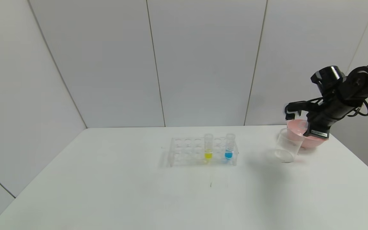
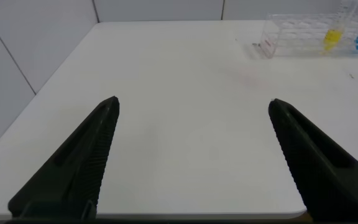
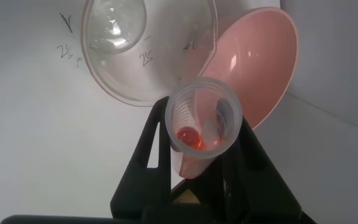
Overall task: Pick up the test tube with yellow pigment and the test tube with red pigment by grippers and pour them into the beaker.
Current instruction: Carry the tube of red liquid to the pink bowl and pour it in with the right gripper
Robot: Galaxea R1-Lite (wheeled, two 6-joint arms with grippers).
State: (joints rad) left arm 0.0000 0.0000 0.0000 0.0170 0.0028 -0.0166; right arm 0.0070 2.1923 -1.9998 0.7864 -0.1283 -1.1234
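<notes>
My right gripper (image 3: 202,115) is shut on the test tube with red pigment (image 3: 191,134), whose open mouth faces the right wrist camera with orange-red liquid at its bottom. In the head view this gripper (image 1: 292,109) hangs above the clear beaker (image 1: 287,145) at the table's right; the beaker (image 3: 148,50) lies just beyond the tube's mouth. The test tube with yellow pigment (image 1: 208,147) stands upright in the clear rack (image 1: 184,151) at mid-table. My left gripper (image 2: 194,106) stands open over bare table, far from the rack (image 2: 297,40) and the yellow tube (image 2: 333,38).
A pink bowl (image 1: 313,140) sits right behind the beaker, touching or nearly touching it, and shows beside it as the pink bowl (image 3: 260,56). A tube with blue liquid (image 1: 229,148) stands in the rack right of the yellow one. White walls close the back and left.
</notes>
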